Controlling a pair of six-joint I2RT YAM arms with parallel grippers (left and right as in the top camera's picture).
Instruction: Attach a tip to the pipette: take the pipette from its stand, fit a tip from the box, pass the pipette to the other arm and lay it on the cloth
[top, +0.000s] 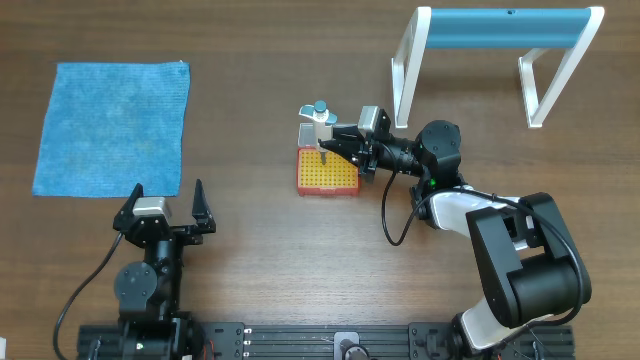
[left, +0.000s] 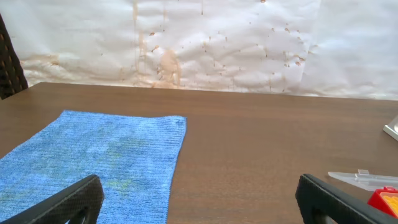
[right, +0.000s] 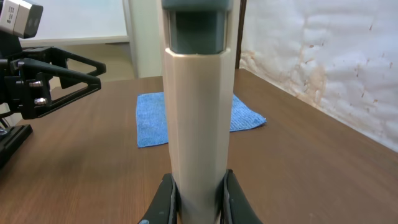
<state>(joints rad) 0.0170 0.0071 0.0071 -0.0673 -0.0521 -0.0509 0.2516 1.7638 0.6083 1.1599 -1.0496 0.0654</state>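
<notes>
My right gripper (top: 338, 145) is shut on the white pipette (top: 321, 122), which has a grey-blue cap. It holds the pipette upright with its lower end over the far edge of the orange tip box (top: 326, 175). In the right wrist view the pipette body (right: 198, 124) stands clamped between the two fingers (right: 165, 198). The blue cloth (top: 112, 130) lies flat at the far left. My left gripper (top: 165, 207) is open and empty just in front of the cloth's near right corner. Its dark fingers (left: 68, 202) frame the cloth (left: 93, 155) in the left wrist view.
The white stand with a blue top bar (top: 500, 30) is at the far right, behind the right arm. The tip box's clear lid (left: 360, 179) lies open behind the box. Bare brown table spans between cloth and box.
</notes>
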